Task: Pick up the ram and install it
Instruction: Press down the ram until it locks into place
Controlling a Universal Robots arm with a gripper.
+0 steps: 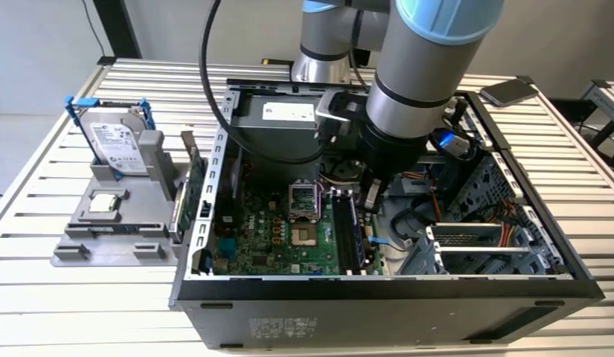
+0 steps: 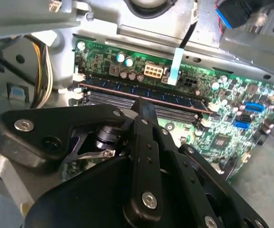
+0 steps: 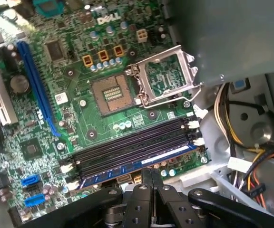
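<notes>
Exterior view, ram (image 1: 353,232): a long, thin, dark stick standing on edge in the black slots (image 1: 344,236) of the green motherboard (image 1: 277,234), near the open computer case's (image 1: 386,286) front wall.
Exterior view, gripper (image 1: 372,195): hangs from the grey arm (image 1: 426,74) just above the ram's far end; fingers look drawn together.
Exterior view, surface: a slatted pale metal bench (image 1: 88,297) carries the case; toward the bench's edge on the exterior view's left, a grey holder (image 1: 113,234) stands with a hard drive (image 1: 118,145) upright.
Exterior view, room: pale floor and wall behind.
Second wrist view, ram (image 2: 141,91): blue-tinted board with a row of small chips and a thin coppery top edge, seated between white end clips (image 2: 78,88).
Second wrist view, gripper (image 2: 144,108): black fingers closed to 1 point, holding nothing, just beside the ram.
First wrist view, ram (image 3: 141,162): sits in the slot nearest the board's edge, beside 1 dark slot (image 3: 132,145).
First wrist view, extras: open processor socket (image 3: 112,93), 2 blue slots (image 3: 37,80).
</notes>
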